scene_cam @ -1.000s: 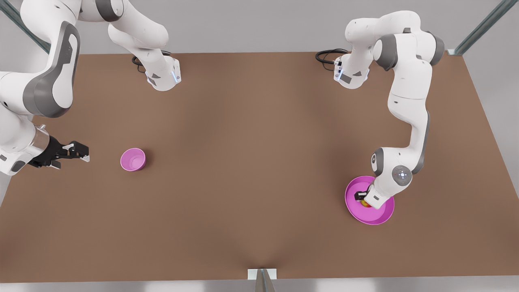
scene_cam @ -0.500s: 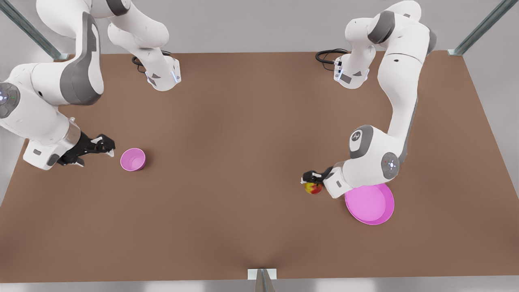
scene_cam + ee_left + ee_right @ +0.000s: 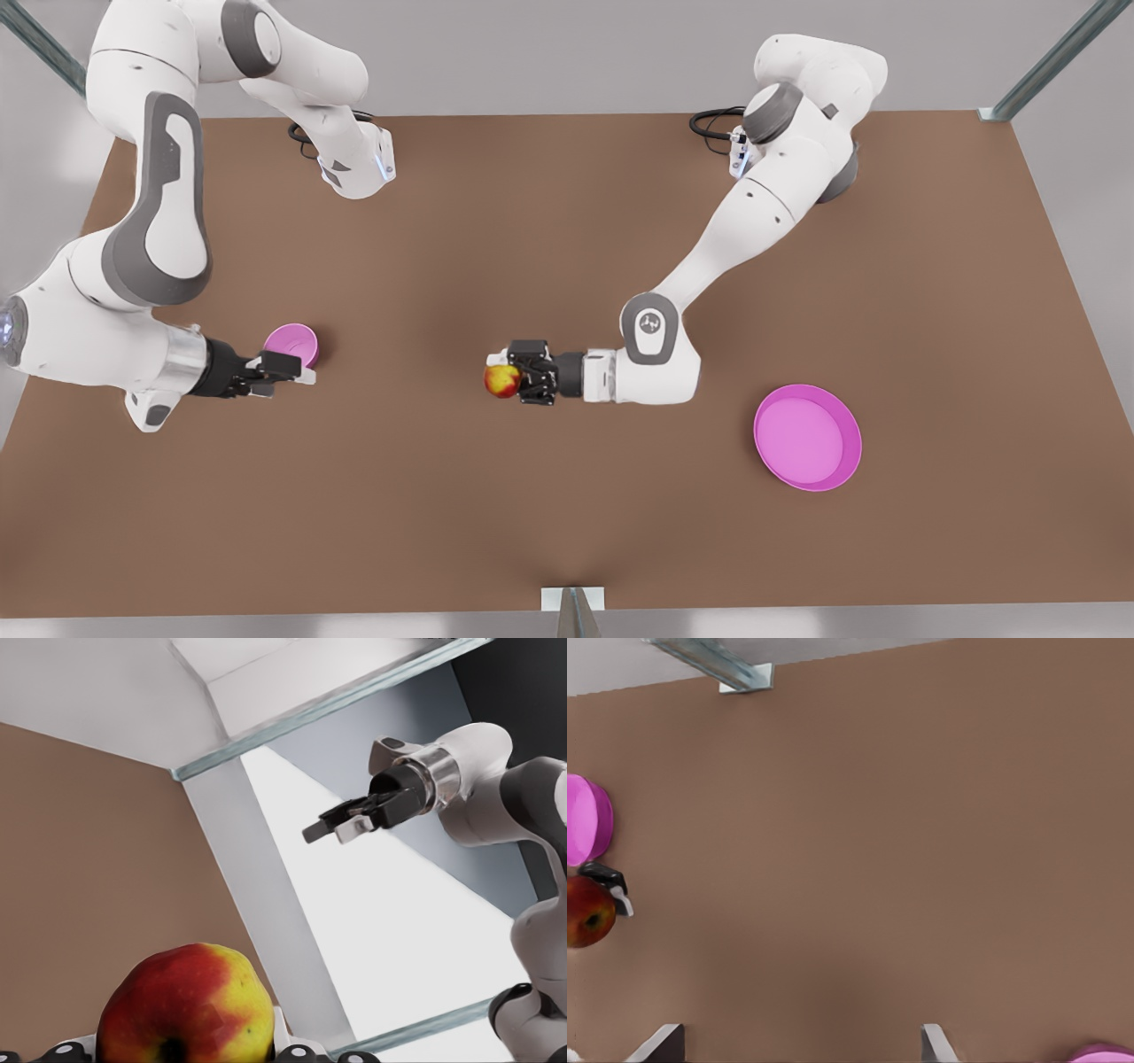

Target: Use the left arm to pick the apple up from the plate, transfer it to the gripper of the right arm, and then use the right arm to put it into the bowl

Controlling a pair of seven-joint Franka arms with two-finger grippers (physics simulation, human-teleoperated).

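The left gripper (image 3: 507, 379) pinches the apple (image 3: 501, 380) mid-table, carrying it to the handover. The right gripper (image 3: 297, 369), fingers spread, waits by the bowl (image 3: 288, 338); next they must meet.

A brown table (image 3: 496, 496) spans the scene. A grey wall (image 3: 549, 53) lies along its far edge. Metal struts (image 3: 1054, 62) slant at the table's far corners, and a small bracket (image 3: 573, 599) sits at the middle of its near edge. Black cables (image 3: 713, 120) coil at the table's far edge.

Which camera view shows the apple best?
The left wrist view: the apple looms large between the left gripper's fingers. The front view shows it small at the left gripper. The right wrist view shows it at the frame edge.
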